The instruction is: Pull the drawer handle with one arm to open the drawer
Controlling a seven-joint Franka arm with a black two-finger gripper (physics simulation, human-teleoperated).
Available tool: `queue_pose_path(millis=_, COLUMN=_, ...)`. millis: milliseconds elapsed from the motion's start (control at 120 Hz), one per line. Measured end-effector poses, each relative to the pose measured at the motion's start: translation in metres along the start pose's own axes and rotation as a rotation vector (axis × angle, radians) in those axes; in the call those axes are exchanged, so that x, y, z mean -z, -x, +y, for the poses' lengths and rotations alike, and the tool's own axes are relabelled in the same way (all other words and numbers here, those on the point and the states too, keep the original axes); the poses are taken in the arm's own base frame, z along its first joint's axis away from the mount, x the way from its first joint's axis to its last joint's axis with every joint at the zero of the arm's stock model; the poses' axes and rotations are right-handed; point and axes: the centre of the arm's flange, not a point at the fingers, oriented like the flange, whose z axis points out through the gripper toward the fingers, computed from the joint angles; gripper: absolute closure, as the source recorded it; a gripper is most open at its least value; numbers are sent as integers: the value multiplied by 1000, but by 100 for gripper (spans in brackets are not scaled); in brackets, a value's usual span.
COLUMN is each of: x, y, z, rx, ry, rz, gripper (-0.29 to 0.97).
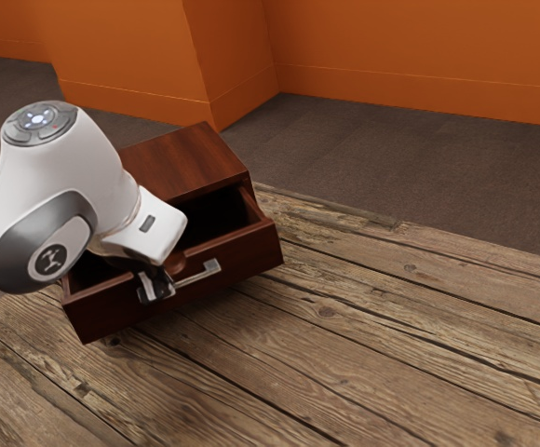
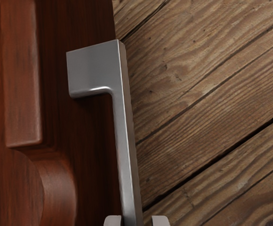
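Dark reddish-brown wooden drawer (image 1: pixel 242 256) stands pulled well out of its matching wooden cabinet (image 1: pixel 182 158), on the weathered plank table (image 1: pixel 391 326) toward the exterior view's left. Its brushed silver metal bar handle (image 1: pixel 194 276) (image 2: pixel 124 141) has square-bent ends. The two-finger gripper (image 1: pixel 156 287) is clamped on that handle, fingertips (image 2: pixel 112 220) either side. A white emblem (image 1: pixel 51 257) marks the arm's grey joint cap; it cannot be read as lettering.

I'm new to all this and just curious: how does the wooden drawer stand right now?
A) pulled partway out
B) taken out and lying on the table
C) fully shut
A: the drawer sticks out from the cabinet, its dark inside showing, with the gripper at its handle.
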Motion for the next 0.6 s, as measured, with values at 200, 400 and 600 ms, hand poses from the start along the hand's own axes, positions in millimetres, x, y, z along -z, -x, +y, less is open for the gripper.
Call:
queue_pose_path(millis=200, x=8, y=-2, z=12, rx=-14, ry=0, rz=7, gripper=71)
queue_pose_path(millis=400, x=31, y=3, z=23, rx=-17, ry=-11, rz=21, gripper=71)
queue_pose_path(millis=600, x=237, y=38, z=29, rx=26, ry=-191, rz=157, gripper=49)
